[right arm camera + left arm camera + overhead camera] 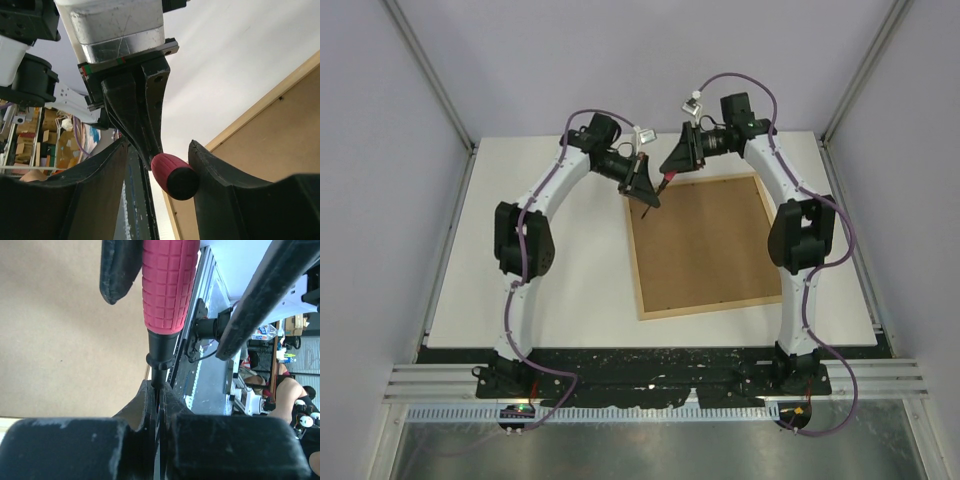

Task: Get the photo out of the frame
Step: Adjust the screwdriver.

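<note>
While the frame lies back-up on the white table, its brown fibreboard panel facing the ceiling, two robot arms meet above its far left corner around a red-handled tool. The left gripper is clamped tight on the tool's thin dark shaft just below the ribbed grip. The right gripper has its jaws spread to either side of the handle's butt end and is not squeezing it. The pose reads as a handover, with one arm steadying the shaft so that the other can take or let go of the handle. The tool is probably there to work at the panel's edge. The photo is nowhere in sight. It presumably sits face-down beneath the panel, which is in place, so the job looks barely begun.
</note>
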{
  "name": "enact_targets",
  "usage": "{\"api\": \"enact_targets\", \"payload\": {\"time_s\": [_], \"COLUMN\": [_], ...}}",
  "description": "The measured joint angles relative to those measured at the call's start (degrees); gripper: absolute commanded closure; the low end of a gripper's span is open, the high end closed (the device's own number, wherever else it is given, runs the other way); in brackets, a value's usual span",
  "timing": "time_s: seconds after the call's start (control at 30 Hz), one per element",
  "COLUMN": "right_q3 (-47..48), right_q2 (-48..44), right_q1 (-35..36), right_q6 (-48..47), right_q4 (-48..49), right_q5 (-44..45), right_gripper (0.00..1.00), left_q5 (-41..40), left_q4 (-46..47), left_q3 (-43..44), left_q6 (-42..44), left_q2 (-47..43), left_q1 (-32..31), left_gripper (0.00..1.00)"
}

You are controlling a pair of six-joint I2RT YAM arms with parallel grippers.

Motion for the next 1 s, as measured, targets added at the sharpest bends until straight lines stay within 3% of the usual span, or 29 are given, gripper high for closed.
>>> {"api": "enact_targets", "payload": {"time_s": [0.2, 0.67, 0.8, 0.93, 1.0], "right_q3": [4.66, 5.20, 5.68, 5.75, 5.75], "right_q2": [2.23, 4.04, 4.98, 5.77, 5.86], "right_q1": [0.42, 5.05, 5.81, 5.92, 5.95], "right_q6": [-10.86, -21.09, -21.68, -22.25, -22.88], "right_q4": [-16.35, -30.47, -31.41, -32.74, -33.24], "right_q5": [-0.20, -0.79, -1.57, -2.89, -2.93], "right_gripper": [0.53, 0.53, 0.65, 0.92, 0.92], "left_q5": [-1.49, -4.94, -5.01, -5.38, -5.40], "left_q4": [-9.22, -19.61, -20.94, -21.55, -22.03], "left_q3": [1.03, 4.31, 4.31, 4.35, 4.37], "left_q6": [9.68, 18.12, 18.95, 20.44, 21.07], "left_q2": [0.00, 0.07, 0.07, 0.09, 0.11], "left_q1": [-0.70, -2.27, -2.62, -2.84, -3.02], "left_gripper": [1.00, 1.00, 1.00, 1.00, 1.00]}}
